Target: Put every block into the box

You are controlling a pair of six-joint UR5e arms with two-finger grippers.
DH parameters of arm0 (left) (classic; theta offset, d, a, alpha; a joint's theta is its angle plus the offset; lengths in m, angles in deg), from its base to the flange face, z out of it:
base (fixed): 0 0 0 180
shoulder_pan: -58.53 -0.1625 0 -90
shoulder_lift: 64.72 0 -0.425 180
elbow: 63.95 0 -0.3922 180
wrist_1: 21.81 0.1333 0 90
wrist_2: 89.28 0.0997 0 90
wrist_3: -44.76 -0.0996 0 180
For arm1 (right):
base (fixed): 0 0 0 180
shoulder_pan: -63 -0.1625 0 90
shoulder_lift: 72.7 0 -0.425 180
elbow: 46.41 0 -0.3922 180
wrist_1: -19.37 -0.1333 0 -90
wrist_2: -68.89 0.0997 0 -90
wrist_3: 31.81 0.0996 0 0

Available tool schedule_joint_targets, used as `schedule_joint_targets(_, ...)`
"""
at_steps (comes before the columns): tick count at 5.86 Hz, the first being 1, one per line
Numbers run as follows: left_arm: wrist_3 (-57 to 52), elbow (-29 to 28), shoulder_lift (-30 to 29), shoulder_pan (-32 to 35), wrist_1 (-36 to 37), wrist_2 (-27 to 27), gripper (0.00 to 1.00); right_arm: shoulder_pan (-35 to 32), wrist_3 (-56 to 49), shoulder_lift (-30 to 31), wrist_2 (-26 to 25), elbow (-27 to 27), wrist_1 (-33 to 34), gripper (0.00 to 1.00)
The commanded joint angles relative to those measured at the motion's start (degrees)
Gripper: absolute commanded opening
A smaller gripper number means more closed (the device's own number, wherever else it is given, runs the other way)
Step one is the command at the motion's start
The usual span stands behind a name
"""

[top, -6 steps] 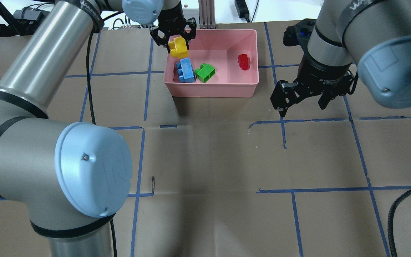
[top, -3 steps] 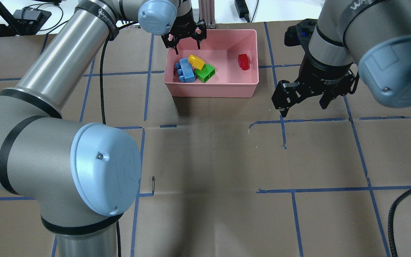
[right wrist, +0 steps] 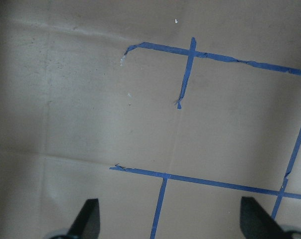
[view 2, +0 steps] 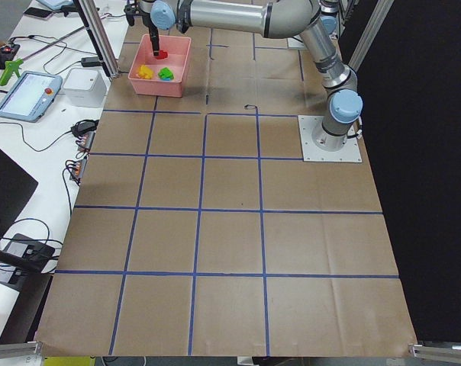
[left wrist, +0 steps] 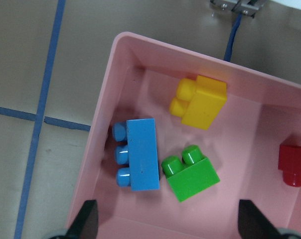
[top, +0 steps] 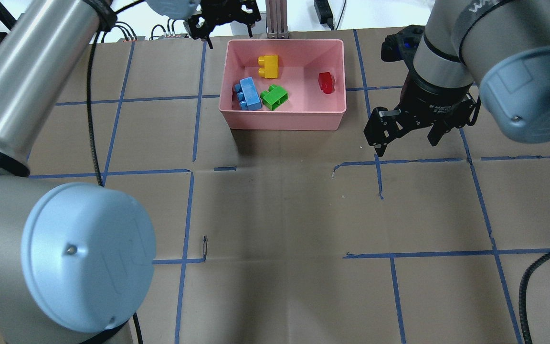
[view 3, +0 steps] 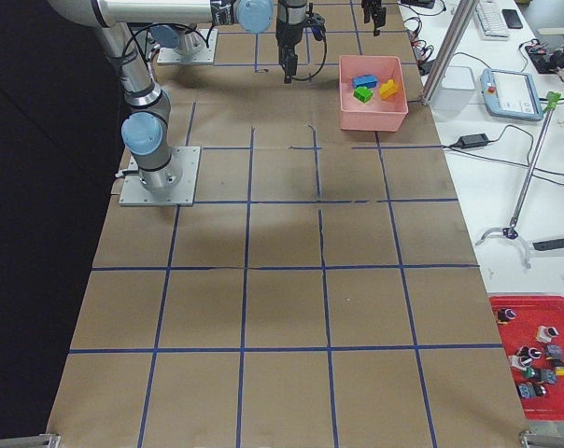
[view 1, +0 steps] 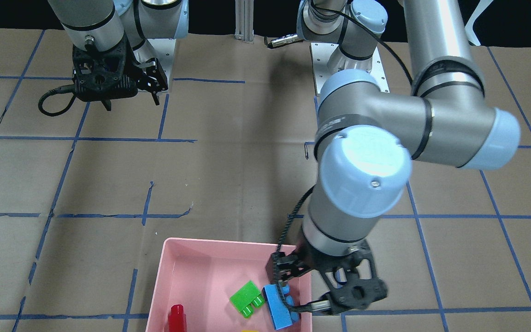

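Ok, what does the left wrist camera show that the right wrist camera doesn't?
Only the left wrist view: the pink box with the yellow block, light-blue block, green block and red block lying in it, none gripped. Only the right wrist view: a torn tape corner, no blocks. Both: brown paper, blue tape lines, and an open pincer, the left pincer over the box, the right pincer over paper.

Pink box (top: 284, 120) holds all four blocks, studs sideways: light-blue block (top: 248, 94) and green block (top: 274, 97) adjacent, near-left; yellow block (top: 269, 66) far-left; red block (top: 325, 82) right, apart.
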Motion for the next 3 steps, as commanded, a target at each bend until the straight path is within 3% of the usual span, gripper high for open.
schedule_joint_targets(1,-10.07,7.37,9.67,-6.11,-6.32,0.22,1.0,0.06,-0.08,0.04,-0.15,-0.03,-0.02,1.0)
schedule_joint_targets(2,-22.7,12.38,14.41,-6.14,-5.81,0.22,1.0,0.84,0.01,0.22,-0.32,-0.03,-0.2,1.0)
schedule_joint_targets(3,-25.52,17.74,18.73,-6.22,-5.54,-0.04,1.0,1.02,0.35,0.91,-0.33,0.14,-0.46,1.0)
